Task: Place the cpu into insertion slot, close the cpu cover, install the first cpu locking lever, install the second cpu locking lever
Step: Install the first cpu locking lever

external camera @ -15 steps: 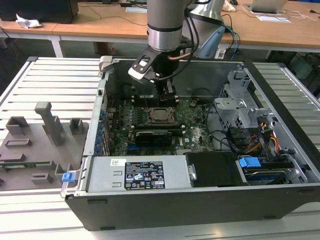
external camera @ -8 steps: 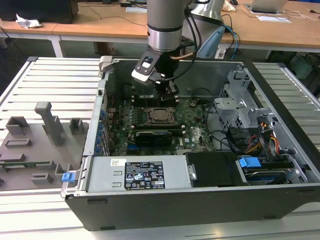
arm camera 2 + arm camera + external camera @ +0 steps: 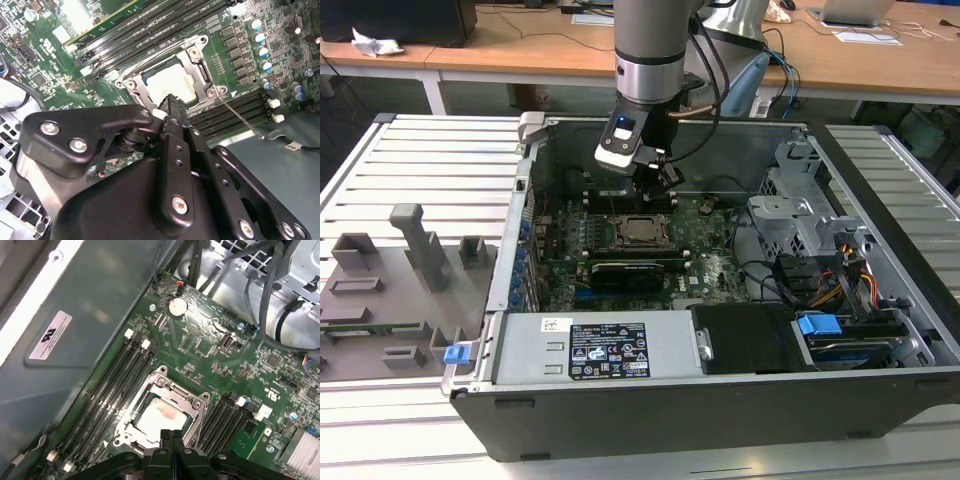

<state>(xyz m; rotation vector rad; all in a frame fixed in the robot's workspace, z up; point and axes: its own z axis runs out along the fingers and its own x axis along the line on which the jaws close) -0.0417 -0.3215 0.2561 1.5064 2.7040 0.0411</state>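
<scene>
Gripper (image 3: pixel 171 435) poised over the seated cpu (image 3: pixel 159 416)
Fingers (image 3: pixel 164 439) together, holding nothing, just above the insertion slot (image 3: pixel 146 401); the cpu lies flat inside it, metal top up, with the cpu cover (image 3: pixel 196 401) flat around it.

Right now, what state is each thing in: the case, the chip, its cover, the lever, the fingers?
Computer case: open, side panel off.
Cover: down flat around the chip.
Chip: seated, metal top showing through the cover's window.
Lever rod: angled away from the cover, seemingly unlatched.
Fingers: shut, holding nothing, just over the cover's edge.
</scene>
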